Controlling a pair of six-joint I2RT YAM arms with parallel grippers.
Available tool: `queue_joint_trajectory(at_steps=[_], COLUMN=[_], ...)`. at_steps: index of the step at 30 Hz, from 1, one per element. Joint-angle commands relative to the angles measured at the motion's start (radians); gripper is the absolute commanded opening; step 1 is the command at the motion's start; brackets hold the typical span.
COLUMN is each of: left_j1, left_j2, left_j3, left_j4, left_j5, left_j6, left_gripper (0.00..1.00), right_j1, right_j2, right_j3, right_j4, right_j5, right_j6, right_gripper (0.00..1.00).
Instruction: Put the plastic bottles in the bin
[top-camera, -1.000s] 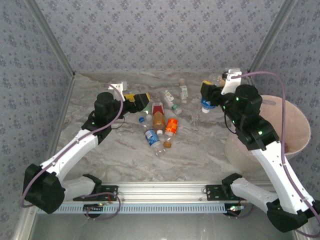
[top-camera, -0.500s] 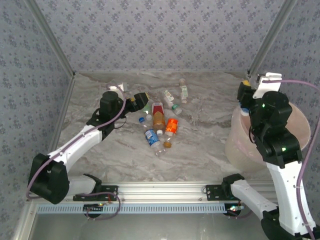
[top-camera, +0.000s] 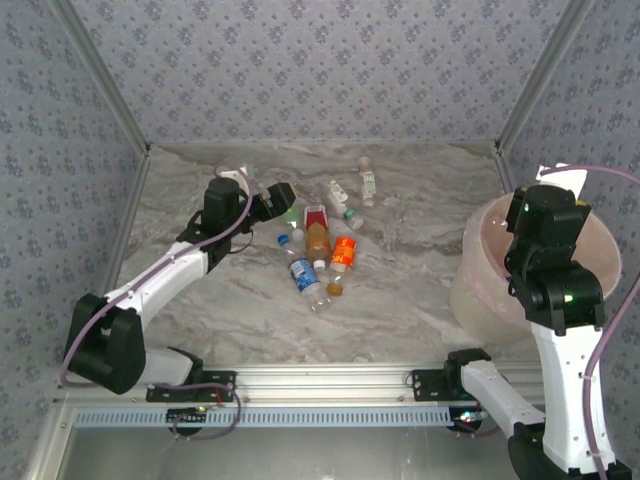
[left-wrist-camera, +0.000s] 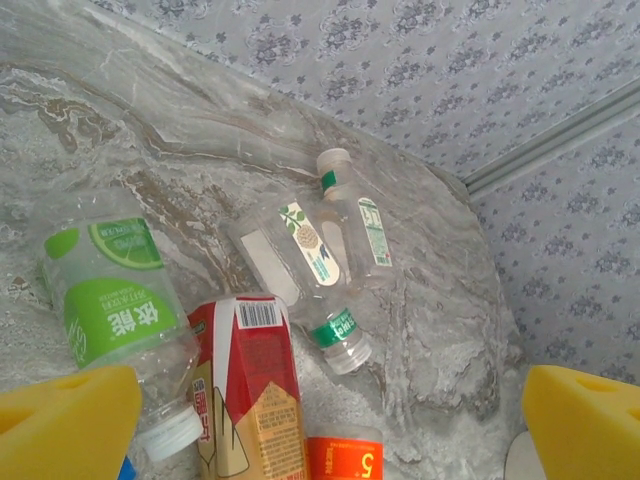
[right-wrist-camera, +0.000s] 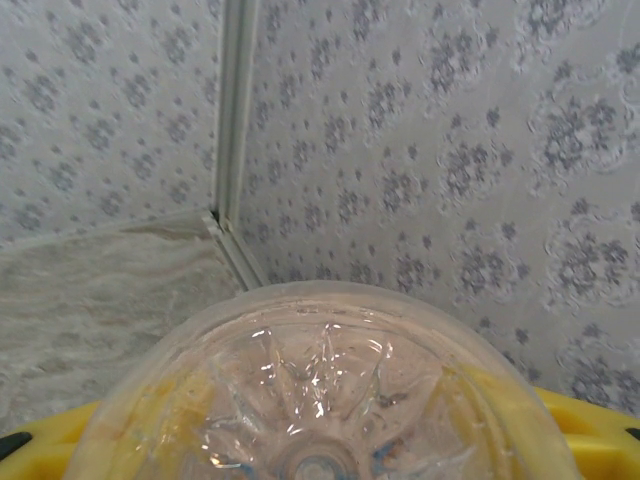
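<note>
Several plastic bottles (top-camera: 318, 240) lie in a cluster at the table's middle. In the left wrist view a green-labelled bottle (left-wrist-camera: 110, 300), a red and tan labelled bottle (left-wrist-camera: 245, 390), an orange-labelled one (left-wrist-camera: 345, 455) and two clear bottles (left-wrist-camera: 310, 260) lie ahead. My left gripper (top-camera: 282, 198) hangs open just left of the cluster, its yellow fingers (left-wrist-camera: 60, 425) wide apart with nothing between them. My right gripper (right-wrist-camera: 320, 440) is shut on a clear bottle (right-wrist-camera: 320, 380), whose ribbed base faces the camera. The right arm (top-camera: 545, 230) stands over the pale pink bin (top-camera: 475, 275).
Patterned walls close in the table at the back and both sides, with metal corner posts (top-camera: 530, 75). A blue-labelled bottle (top-camera: 303, 272) lies nearest the front of the cluster. Bare marble surface (top-camera: 400, 300) stretches between the cluster and the bin.
My right arm swung from the back right of the table to over the bin, carrying the clear bottle. My left gripper sank a little beside the cluster.
</note>
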Motion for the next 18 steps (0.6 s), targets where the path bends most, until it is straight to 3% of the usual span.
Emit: queue_joint_trajectory(at_steps=[1, 14, 18], left_j1=[0.012, 0.016, 0.015], left_j2=[0.032, 0.078, 0.081], left_j3=[0.064, 0.083, 0.086], left_j4=[-0.013, -0.01, -0.015], left_j5=[0.051, 0.084, 0.082], left_j6=[-0.024, -0.066, -0.065], left_gripper=[0.98, 0.98, 0.98], right_j1=[-0.037, -0.246, -0.27], right_j2=[0.003, 0.142, 0.195], right_j3=[-0.022, -0.01, -0.008], right_j4=[-0.099, -0.293, -0.338], right_j5=[0.011, -0.163, -0.147], right_j6=[0.042, 0.098, 0.124], right_gripper=[0.5, 0.57, 0.72])
